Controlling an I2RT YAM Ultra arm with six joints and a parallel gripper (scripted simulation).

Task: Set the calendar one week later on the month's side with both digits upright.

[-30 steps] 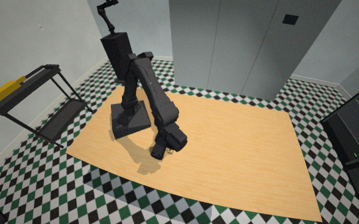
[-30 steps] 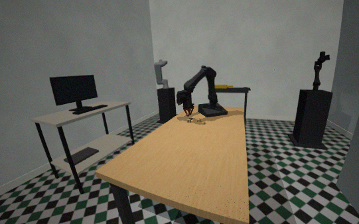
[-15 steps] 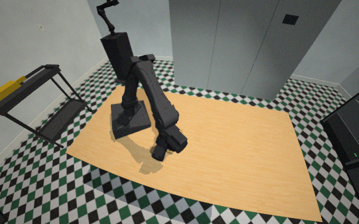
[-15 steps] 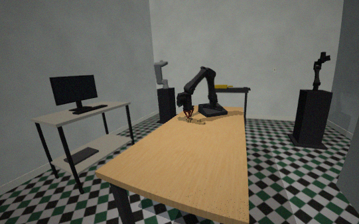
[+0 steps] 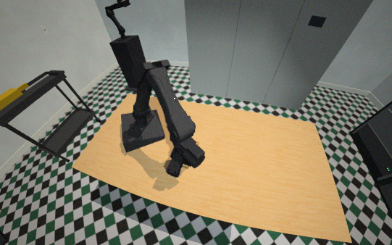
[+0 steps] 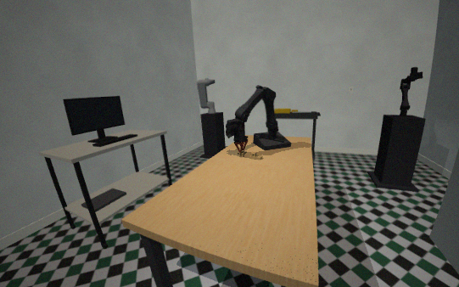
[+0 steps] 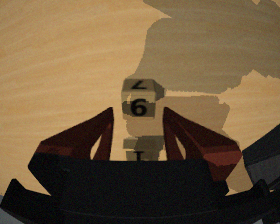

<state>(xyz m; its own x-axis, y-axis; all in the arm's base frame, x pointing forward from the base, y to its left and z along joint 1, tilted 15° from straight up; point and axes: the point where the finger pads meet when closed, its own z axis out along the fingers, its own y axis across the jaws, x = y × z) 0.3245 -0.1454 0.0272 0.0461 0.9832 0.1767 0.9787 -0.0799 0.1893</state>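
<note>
Behind my bench (image 5: 268, 163) (image 6: 246, 212), past its far short edge, a dark cart (image 5: 4, 117) (image 6: 310, 115) stands by pale walls (image 5: 32, 47) (image 6: 305, 51). Green, black and white checkered floor (image 5: 61, 196) (image 6: 344, 212) surrounds every corner; the light is dim.

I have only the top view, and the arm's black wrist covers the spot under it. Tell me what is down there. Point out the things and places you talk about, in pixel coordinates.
Observer: The wrist view shows a small pale cube with black digits (image 7: 138, 94), standing just ahead of the dark red gripper fingers (image 6: 243, 147).
Operator: Are those fingers open or shut?
Observer: Open, with a clear gap between their tips.
Operator: Anything else near them?
Observer: Yes, a second pale block with a dark mark (image 7: 143, 144), partly hidden by the gripper's black housing (image 7: 136, 185).
</note>
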